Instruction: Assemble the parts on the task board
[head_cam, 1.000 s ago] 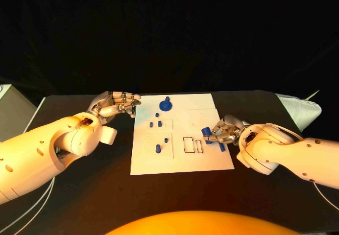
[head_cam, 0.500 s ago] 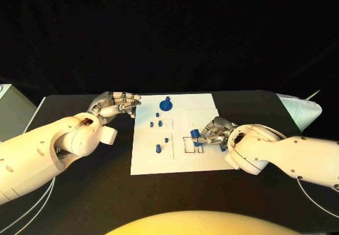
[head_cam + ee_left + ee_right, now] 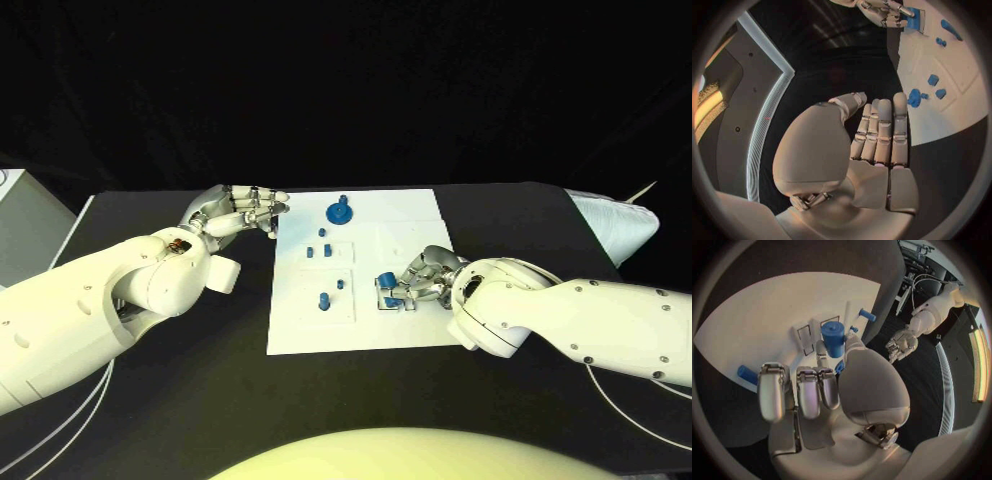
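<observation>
Right wrist view: my right robot hand (image 3: 826,385) holds a blue cylinder (image 3: 833,339) upright, seemingly just above the outlined slots (image 3: 816,335); left robot hand (image 3: 242,211) idles empty, farther off.

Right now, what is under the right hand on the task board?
The right hand holds a blue cylinder part above the outlined rectangular slots on the task board. Its fingers cover whatever lies directly beneath them.

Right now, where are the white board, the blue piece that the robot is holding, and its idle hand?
task board (image 3: 310,335), head view, bare near-left corner.
blue piece (image 3: 833,338), right wrist view, its round body above the fingers.
left hand (image 3: 238,210), head view, the knuckles.
</observation>
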